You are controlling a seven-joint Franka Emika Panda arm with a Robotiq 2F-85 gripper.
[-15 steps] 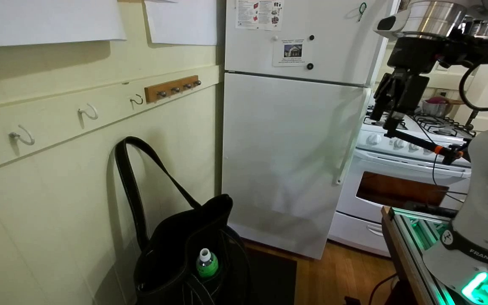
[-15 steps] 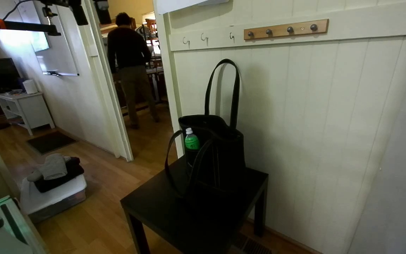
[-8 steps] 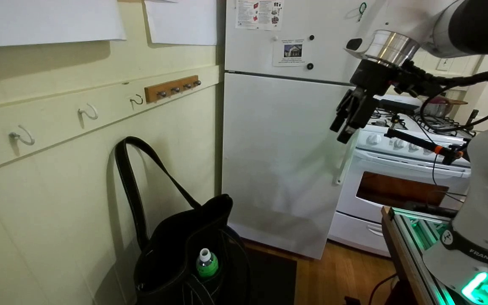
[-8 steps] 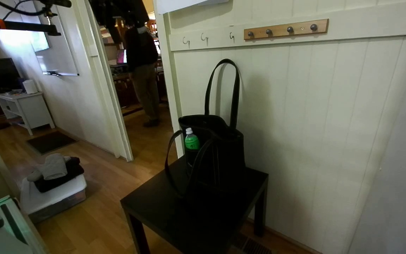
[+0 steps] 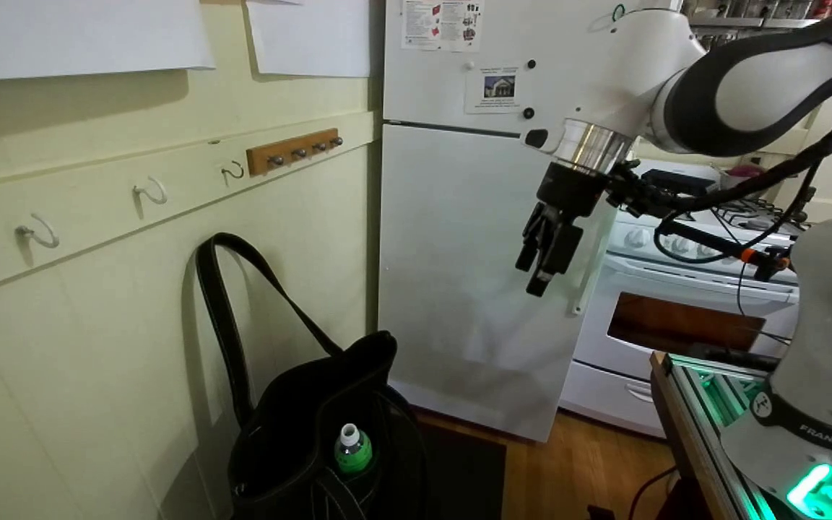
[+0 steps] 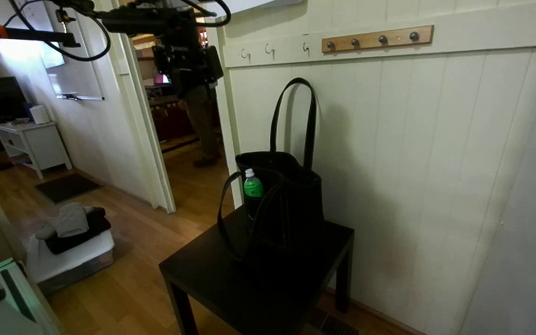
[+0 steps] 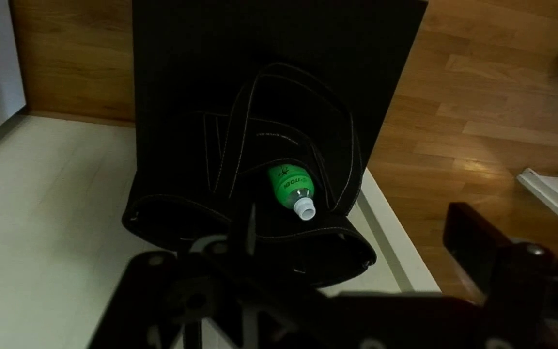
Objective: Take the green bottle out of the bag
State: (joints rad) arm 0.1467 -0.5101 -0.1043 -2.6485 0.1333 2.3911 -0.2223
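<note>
The black bag stands on a low black table, its top opening facing up; it shows in an exterior view and the wrist view. The green bottle, with a white cap, stands in a pocket on the bag's outer side, its upper part showing; I also see it in an exterior view and the wrist view. Its lower part is hidden. My gripper is in the air above the bag and apart from it. In the wrist view its fingers are wide apart with nothing between them.
One bag handle stands up against the wall; the front handle loops beside the bottle. The black table carries the bag. A white fridge, a stove and a storage bin stand around. A person is in the doorway.
My arm has swung away from the stove towards the bag and come lower. The gripper stays empty. The bag and bottle have not moved. The person in the doorway has shifted.
</note>
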